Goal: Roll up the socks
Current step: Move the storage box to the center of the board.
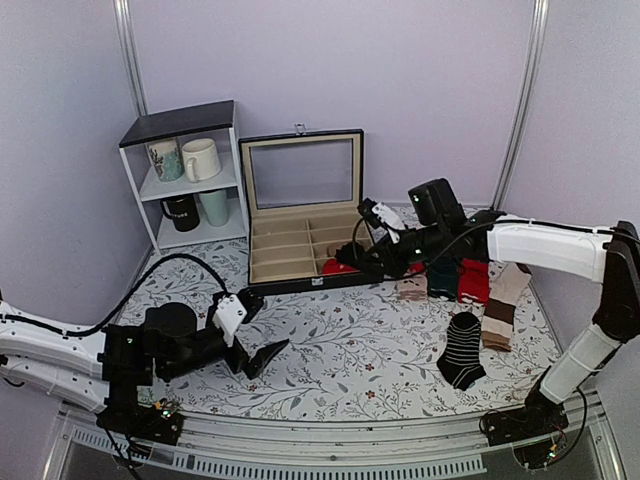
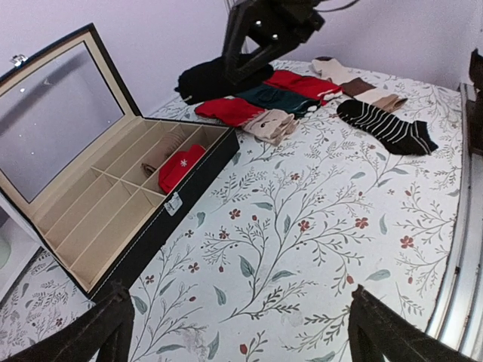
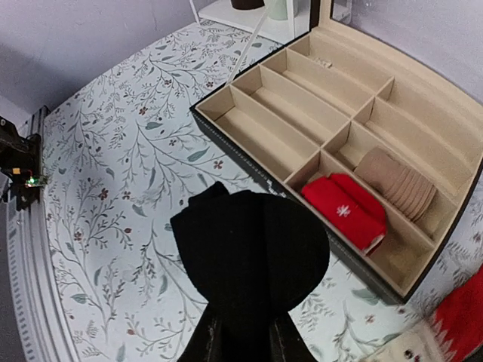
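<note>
Right pincer (image 3: 243, 335) grips the rolled socks (image 3: 249, 245); left pincer (image 2: 241, 332) stands open. I judge stowing next: carry them into the box (image 3: 272, 132) at twelve o'clock.

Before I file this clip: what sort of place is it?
Probably a lab test booth dressed up as a home corner: bare lilac walls with metal poles, a floral tablecloth, and a mug shelf beside an open box.
</note>
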{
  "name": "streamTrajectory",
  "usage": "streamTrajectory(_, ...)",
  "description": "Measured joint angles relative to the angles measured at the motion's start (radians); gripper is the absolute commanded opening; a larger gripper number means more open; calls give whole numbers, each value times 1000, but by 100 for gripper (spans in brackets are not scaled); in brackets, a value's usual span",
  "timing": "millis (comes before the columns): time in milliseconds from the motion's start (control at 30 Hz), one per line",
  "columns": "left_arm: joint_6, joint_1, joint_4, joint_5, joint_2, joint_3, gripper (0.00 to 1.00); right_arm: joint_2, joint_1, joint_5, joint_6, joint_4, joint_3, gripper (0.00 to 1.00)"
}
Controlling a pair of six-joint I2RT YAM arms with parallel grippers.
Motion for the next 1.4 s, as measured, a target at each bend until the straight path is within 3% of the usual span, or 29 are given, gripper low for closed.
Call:
streamTrajectory(267, 1, 9, -99, 8, 11, 80, 100, 246, -30, -34, -312, -166, 329, 5)
streamTrajectory(433, -29, 33, -156, -44, -16, 95, 99, 389, -30, -59, -420, -208, 457, 5)
streamTrajectory(733, -153, 124, -273, -129, -191, 113, 99, 497, -30, -151, -517, -166, 508, 7)
streamTrajectory(1067, -205, 160, -332, -119, -192, 114, 100, 658, -8, -193, -580, -153, 690, 8)
streamTrajectory(1400, -200, 162, -307, -81, -222, 71, 99, 749, 28, -201, -607, -138, 758, 8)
